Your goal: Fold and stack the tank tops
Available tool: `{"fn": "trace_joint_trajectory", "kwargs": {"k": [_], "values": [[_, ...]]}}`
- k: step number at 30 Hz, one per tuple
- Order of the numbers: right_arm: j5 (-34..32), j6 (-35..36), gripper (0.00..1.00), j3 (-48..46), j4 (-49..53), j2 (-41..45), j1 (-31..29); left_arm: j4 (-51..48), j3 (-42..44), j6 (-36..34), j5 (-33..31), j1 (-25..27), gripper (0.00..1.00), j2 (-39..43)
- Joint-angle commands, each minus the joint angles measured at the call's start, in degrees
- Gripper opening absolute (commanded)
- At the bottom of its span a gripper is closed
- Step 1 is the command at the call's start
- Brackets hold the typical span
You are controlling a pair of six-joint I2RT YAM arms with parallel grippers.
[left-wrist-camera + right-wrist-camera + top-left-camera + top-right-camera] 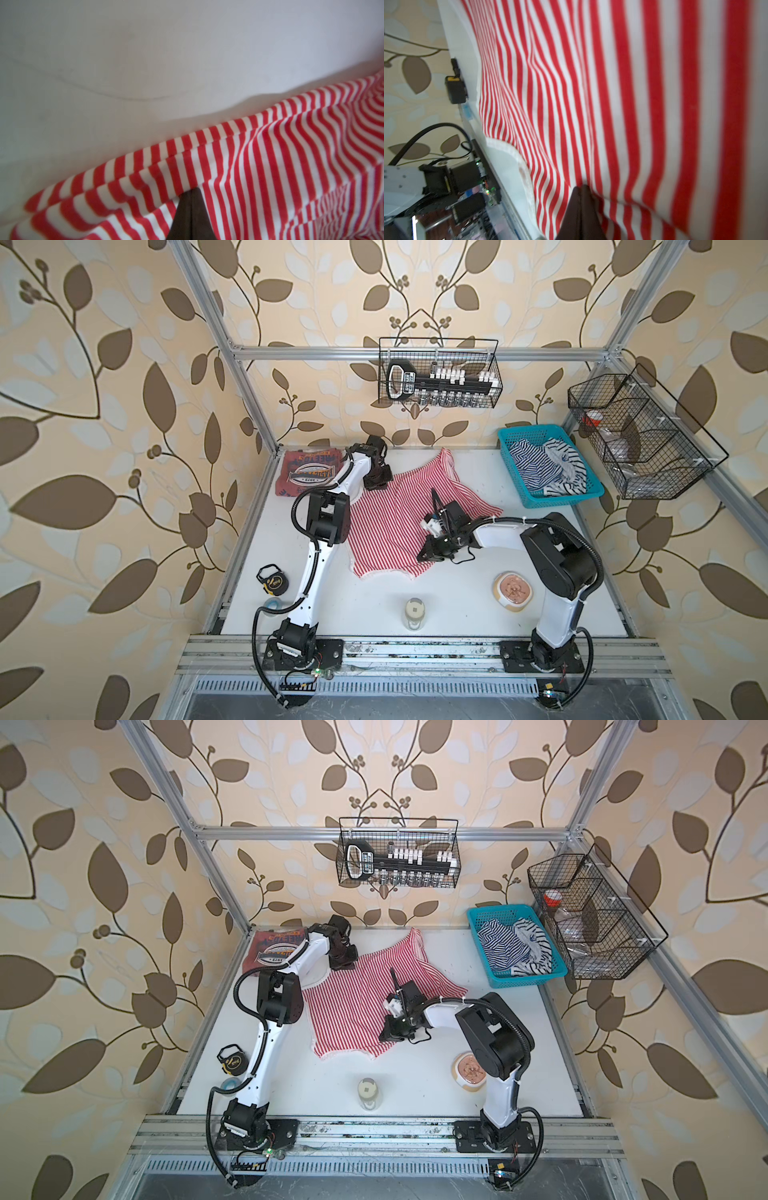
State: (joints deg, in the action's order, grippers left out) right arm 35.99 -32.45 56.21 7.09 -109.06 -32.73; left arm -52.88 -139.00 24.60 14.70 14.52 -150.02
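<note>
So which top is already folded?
The brick-red printed top, a flat rectangle at far left. The red-striped top lies spread out; the navy-striped clothes are crumpled in the basket.

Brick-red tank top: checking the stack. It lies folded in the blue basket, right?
No. The brick-red tank top lies folded on the table, far left, not in the blue basket, which holds navy-striped cloth; both top views show this.
</note>
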Motion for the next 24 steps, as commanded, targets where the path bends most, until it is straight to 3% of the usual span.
{"fn": "trace_joint_trajectory", "kwargs": {"k": [1,5,9,13,17,22,24], "values": [[3.73,-5.55,0.03,1.27,-4.12,-1.74,-0.40,4.43,-0.83,-0.74,4.94,-0.46,0.04,-0.20],[4.38,-4.18,0.17,5.41,-0.97,1.16,0.81,7.98,-0.82,-0.52,6.31,-0.45,0.18,5.56],[4.25,-0.48,0.24,10.00,4.94,6.35,4.21,9.78,0.77,-1.40,5.19,-0.44,0.32,14.36],[2.40,5.23,0.32,14.30,12.28,9.97,9.94,12.18,9.46,-1.37,2.12,-0.43,0.34,25.52],[-4.03,13.61,0.29,20.46,23.09,7.60,16.52,13.07,24.82,0.91,1.22,-0.05,0.25,34.99],[-8.19,18.62,0.09,25.93,29.13,-0.52,21.75,12.10,39.76,3.62,0.53,1.53,0.02,39.39],[-7.86,18.91,0.02,26.62,28.66,-3.00,22.67,11.74,43.54,4.08,0.52,1.99,0.00,39.08]]}}
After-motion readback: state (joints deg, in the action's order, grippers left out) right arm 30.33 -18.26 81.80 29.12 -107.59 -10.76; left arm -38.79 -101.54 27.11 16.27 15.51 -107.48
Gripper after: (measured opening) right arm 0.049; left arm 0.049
